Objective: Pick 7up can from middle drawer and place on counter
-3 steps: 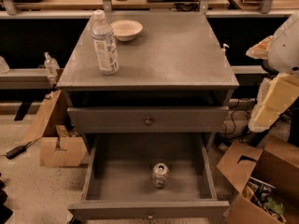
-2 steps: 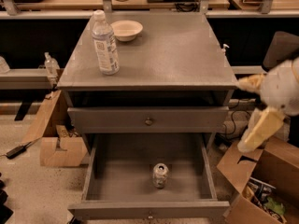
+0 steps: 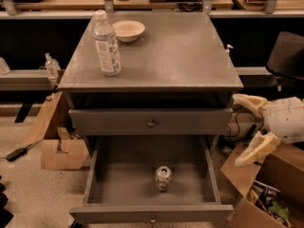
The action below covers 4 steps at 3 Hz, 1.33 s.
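The 7up can [image 3: 163, 178] stands upright in the open middle drawer [image 3: 102, 186], near the middle of its floor towards the front. The counter [image 3: 175, 51] is the grey top of the cabinet above it. My gripper [image 3: 243, 129] is at the right of the cabinet, level with the closed upper drawer front, outside the drawer and well right of the can. Its two pale fingers [image 3: 251, 148] are spread apart and hold nothing.
A clear plastic bottle [image 3: 107, 44] and a white bowl [image 3: 128, 30] stand on the counter's back left. The closed upper drawer front [image 3: 151, 122] overhangs the open drawer. Cardboard boxes lie on the floor at left [image 3: 59, 148] and right [image 3: 266, 184].
My gripper has moved down and to the left, from beside the counter's edge to beside the upper drawer front. The can and drawer have not moved.
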Tool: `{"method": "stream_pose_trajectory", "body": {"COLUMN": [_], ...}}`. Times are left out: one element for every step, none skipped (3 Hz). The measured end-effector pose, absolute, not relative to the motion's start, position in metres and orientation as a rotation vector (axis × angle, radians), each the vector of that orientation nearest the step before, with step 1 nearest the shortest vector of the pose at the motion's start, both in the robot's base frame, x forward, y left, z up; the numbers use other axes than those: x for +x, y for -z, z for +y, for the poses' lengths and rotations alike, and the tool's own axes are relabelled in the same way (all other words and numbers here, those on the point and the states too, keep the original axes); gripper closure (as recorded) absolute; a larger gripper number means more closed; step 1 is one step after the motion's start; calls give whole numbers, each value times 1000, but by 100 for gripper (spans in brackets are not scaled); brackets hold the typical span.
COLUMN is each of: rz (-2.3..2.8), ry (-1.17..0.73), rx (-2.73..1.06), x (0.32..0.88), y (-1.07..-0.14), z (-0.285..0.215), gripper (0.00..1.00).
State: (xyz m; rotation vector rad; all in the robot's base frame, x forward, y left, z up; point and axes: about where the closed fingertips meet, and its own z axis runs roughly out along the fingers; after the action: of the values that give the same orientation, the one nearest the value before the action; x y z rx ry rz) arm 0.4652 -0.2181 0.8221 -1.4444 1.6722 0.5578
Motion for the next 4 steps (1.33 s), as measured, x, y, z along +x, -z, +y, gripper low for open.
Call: {"method": "stream_pose_trajectory", "body": {"rz": [1542, 1541, 1571, 1554], "ry": [-537, -537, -585, -588], "rx": [-1497, -1497, -1459, -1404], "x": [460, 460, 459, 471], "y": [-815, -815, -772, -710], "z": [-217, -217, -194, -170], "gripper": [0, 0, 0, 0]}}
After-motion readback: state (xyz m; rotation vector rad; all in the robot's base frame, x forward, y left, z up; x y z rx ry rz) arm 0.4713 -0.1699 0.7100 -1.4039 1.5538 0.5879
